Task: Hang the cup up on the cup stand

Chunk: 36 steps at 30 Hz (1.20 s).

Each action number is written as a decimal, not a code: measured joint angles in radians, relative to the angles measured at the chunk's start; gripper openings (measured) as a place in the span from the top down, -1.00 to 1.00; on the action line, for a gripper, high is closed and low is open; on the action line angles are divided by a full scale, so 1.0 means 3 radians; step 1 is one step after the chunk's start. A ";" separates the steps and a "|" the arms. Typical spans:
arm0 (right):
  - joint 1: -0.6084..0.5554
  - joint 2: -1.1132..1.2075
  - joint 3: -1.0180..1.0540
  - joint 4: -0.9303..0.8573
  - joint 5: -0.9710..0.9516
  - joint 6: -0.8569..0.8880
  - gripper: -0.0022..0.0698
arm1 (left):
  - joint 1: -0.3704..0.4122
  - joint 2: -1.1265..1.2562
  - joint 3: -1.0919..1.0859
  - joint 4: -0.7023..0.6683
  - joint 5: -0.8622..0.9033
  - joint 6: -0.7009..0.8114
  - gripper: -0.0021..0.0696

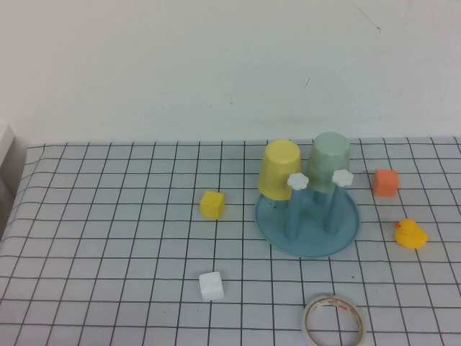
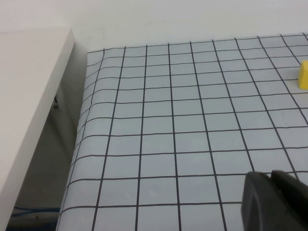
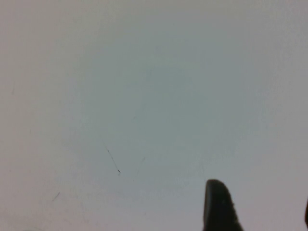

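Both claws are out of the high view. Left claw (image 2: 275, 202) shows only in its own wrist view, clenched tight with its two dark fingers pressed together, low over the counter (image 2: 183, 120) with its black grid lines, holding nothing. Right claw (image 3: 260, 207) shows only in the right wrist view, partly open with one dark finger (image 3: 219, 204) and a sliver of the other at the edge, empty, with only a plain pale wall (image 3: 144, 96) in front of it.

On the counter, the cup (image 1: 330, 160) hangs upside down on a back peg of the cup stand (image 1: 307, 216). A yellow cup (image 1: 279, 169) hangs upside down beside it. Two front pegs with white flower caps (image 1: 297, 181) are bare.

Around the stand lie a yellow block (image 1: 212, 204), a white block (image 1: 211, 285), an orange block (image 1: 386, 182), a yellow duck (image 1: 410, 234) and a tape roll (image 1: 333, 323). No writing can be read on anything.
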 joint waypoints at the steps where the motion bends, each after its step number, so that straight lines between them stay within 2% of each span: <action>1: 0.0000 0.0000 0.0000 0.0000 -0.0005 0.0019 -0.08 | 0.0000 0.0000 0.0000 0.0000 0.0000 0.0000 0.94; 5: -0.0005 0.0000 0.0007 -0.0006 -0.0070 0.0250 -0.08 | 0.0000 0.0000 0.0000 0.0000 0.0000 0.0000 0.94; 7: -0.0014 -0.0049 0.0034 -0.0210 -0.0090 0.0600 -0.08 | 0.0000 0.0000 0.0000 0.0000 0.0000 0.0000 0.94; 8: -0.0021 -0.0102 0.0064 -0.0506 -0.0090 0.0935 -0.08 | 0.0000 0.0000 0.0000 0.0000 0.0000 0.0000 0.94; 15: -0.0104 -0.0464 0.0336 -0.3547 0.0236 0.4105 -0.08 | 0.0000 0.0000 0.0000 0.0000 0.0000 0.0000 0.94; 19: -0.0233 -0.0532 0.0424 -0.5290 0.0944 0.6002 -0.08 | 0.0000 0.0000 0.0000 0.0000 0.0000 0.0000 0.94; 20: -0.0271 -0.0605 0.0444 -0.5953 0.1415 0.6745 -0.08 | 0.0000 0.0000 0.0000 0.0000 0.0000 0.0000 0.94; 23: -0.0299 -0.0721 0.0552 -0.6426 0.1752 0.7232 -0.08 | 0.0000 0.0000 0.0000 0.0000 0.0000 0.0000 0.94; 25: -0.0299 -0.0806 0.0669 -0.6535 0.1721 0.7325 -0.08 | 0.0000 0.0000 0.0000 0.0000 0.0000 0.0000 0.94; 32: -0.0299 -0.0985 0.1276 -0.6610 0.0986 0.7199 -0.08 | 0.0000 0.0000 0.0000 0.0000 0.0000 0.0000 0.94; 36: -0.0299 -0.0985 0.1422 -0.6603 0.1187 0.7136 -0.08 | 0.0000 0.0000 0.0000 0.0000 0.0000 0.0000 0.94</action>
